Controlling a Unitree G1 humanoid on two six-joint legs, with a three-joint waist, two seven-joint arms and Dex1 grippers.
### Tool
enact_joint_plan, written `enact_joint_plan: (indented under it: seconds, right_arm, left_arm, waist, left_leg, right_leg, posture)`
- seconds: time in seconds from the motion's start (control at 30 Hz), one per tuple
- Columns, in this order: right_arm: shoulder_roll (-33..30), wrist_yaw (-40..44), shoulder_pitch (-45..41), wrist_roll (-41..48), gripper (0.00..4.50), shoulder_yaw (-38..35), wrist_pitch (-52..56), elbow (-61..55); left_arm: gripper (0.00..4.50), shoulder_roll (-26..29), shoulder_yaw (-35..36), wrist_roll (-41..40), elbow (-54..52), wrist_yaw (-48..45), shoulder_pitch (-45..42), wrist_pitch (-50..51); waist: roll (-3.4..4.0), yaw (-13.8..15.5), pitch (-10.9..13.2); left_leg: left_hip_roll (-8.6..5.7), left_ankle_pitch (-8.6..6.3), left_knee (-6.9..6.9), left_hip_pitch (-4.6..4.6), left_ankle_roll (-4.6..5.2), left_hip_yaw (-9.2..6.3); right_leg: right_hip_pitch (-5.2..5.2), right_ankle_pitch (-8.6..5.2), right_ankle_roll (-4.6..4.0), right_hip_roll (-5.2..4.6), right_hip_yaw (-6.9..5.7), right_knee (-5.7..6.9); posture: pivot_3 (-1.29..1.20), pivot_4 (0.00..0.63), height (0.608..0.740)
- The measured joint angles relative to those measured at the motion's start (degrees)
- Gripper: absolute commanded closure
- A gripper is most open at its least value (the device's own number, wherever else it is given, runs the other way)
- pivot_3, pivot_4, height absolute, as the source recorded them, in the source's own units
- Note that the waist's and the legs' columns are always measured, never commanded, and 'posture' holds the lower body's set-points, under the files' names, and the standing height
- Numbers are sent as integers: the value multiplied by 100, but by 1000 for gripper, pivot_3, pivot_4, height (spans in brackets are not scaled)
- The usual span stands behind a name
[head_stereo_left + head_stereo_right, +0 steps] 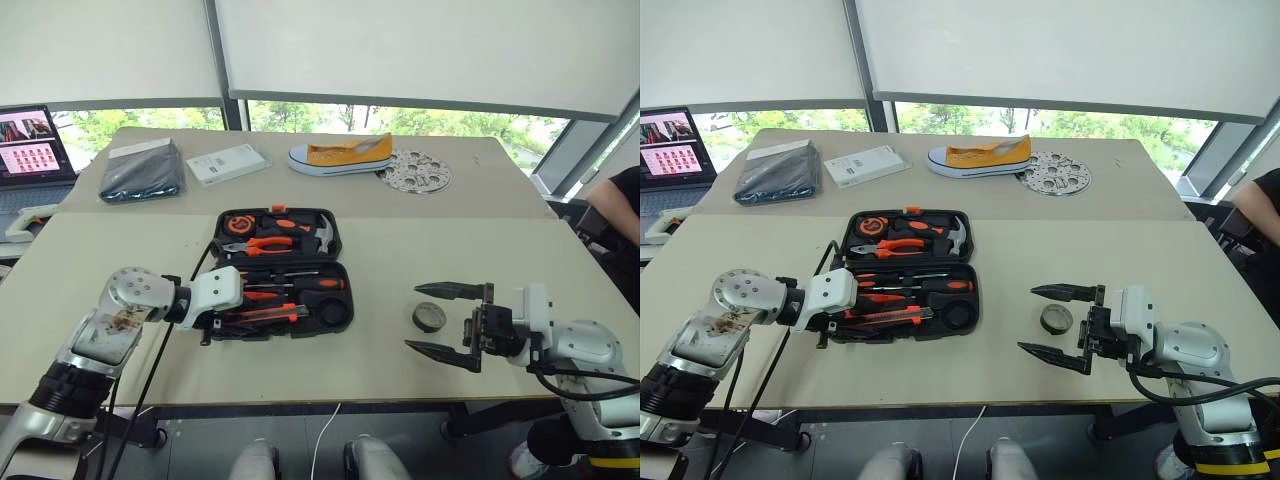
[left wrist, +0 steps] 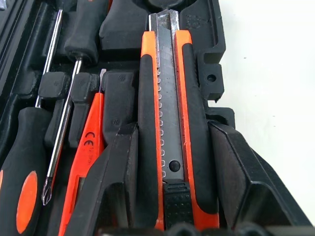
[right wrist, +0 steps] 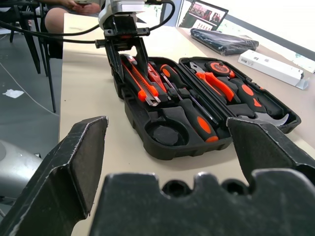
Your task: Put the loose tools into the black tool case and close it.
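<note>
Left gripper (image 2: 162, 172) straddled the orange-black utility knife (image 2: 167, 113), one black finger on each side of its body, as the knife lay in its moulded slot along the near edge of the black tool case (image 1: 330, 240); the fingers stood about half spread, close against the knife, and whether they gripped it or merely flanked it could not be told. Right gripper (image 1: 448, 318) hung with its fingers spread wide, one beyond and one on the near side of the small dark tape roll (image 1: 430, 317), which sat on the table (image 1: 400, 250) just beside the open case. Both black-and-orange handled screwdrivers (image 3: 194, 115) and the slim all-orange tester screwdriver (image 2: 83, 167) already lay in their slots. The round recess (image 3: 166, 132) at the case's right end was vacant. So the step in hand looked to be seating the knife, with the tape roll the last loose piece. Next, the left fingers would need to come clear of the knife, the right to close on the roll and carry it to that recess, then the lid to be folded shut
</note>
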Motion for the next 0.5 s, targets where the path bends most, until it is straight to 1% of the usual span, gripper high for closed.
enact_joint_plan:
  seconds: [0.1,0.27,0.3,0.33,0.37,0.47,0.5]
  right_arm:
    - [0,-12,5,4,0,0,22,-25]
    - [0,-69,4,18,0,1,100,-137]
    - [0,-82,3,27,0,1,108,-147]
    - [0,-80,1,34,0,4,113,-151]
    - [0,-67,-8,42,0,9,118,-152]
    - [-47,85,-123,58,0,38,149,-155]
    - [-76,138,-181,62,0,39,159,-154]
  left_arm:
    - [2838,-44,-83,14,126,-23,-99,-121]
    - [2838,-42,-211,43,207,-125,-257,-2]
    - [1839,-43,-212,43,213,-118,-262,16]
    - [1613,-44,-211,47,230,-95,-280,18]
    - [1196,-51,-208,57,273,-70,-305,-16]
    - [135,-141,-85,-20,509,-35,-366,-52]
    - [11,-183,-27,-79,586,-43,-371,-21]
  waist:
    - [2,3,-1]
    - [8,11,-5]
    - [11,11,-6]
    - [12,11,-7]
    - [12,11,-7]
    - [14,1,-8]
    - [14,-7,-7]
  left_leg:
    - [-1,0,0,3,0,0]
    - [-2,0,0,7,0,0]
    - [-2,0,0,8,0,0]
    - [-2,0,0,9,0,0]
    - [-1,0,0,10,0,0]
    - [-1,0,0,11,0,0]
    - [-1,0,0,10,0,1]
  right_leg:
    - [4,0,1,-1,0,0]
    - [8,-1,2,-1,0,-1]
    - [8,-1,2,-1,0,-1]
    - [9,-1,2,-1,0,0]
    - [9,-1,2,-1,0,1]
    - [9,-1,2,-1,1,3]
    - [8,-1,2,0,2,2]
  posture:
    - [0,150,740]
    - [0,150,740]
    - [0,150,740]
    - [0,150,740]
    - [0,150,740]
    - [0,150,740]
    - [0,150,740]
